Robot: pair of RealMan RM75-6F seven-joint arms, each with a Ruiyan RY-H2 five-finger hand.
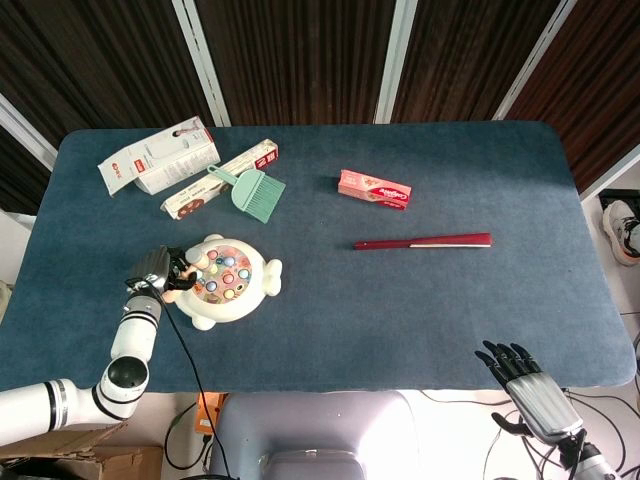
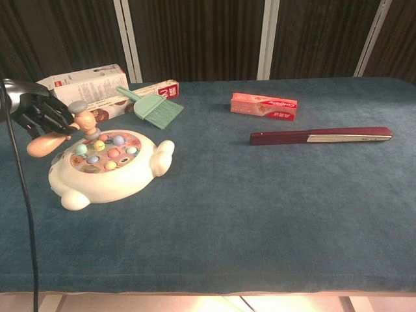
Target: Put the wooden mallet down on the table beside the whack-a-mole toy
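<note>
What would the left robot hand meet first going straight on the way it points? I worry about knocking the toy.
Probably the white whack-a-mole toy: the left robot hand, holding the wooden mallet, points right at its near rim, though depth is unclear.

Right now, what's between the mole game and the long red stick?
Nothing: in the head view, only bare blue table lies between the whack-a-mole toy and the red stick.

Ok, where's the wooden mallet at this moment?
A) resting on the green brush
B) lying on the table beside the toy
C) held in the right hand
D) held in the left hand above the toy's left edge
D: the left hand grips the wooden mallet by its handle, head raised over the edge of the whack-a-mole toy, not set down.
</note>
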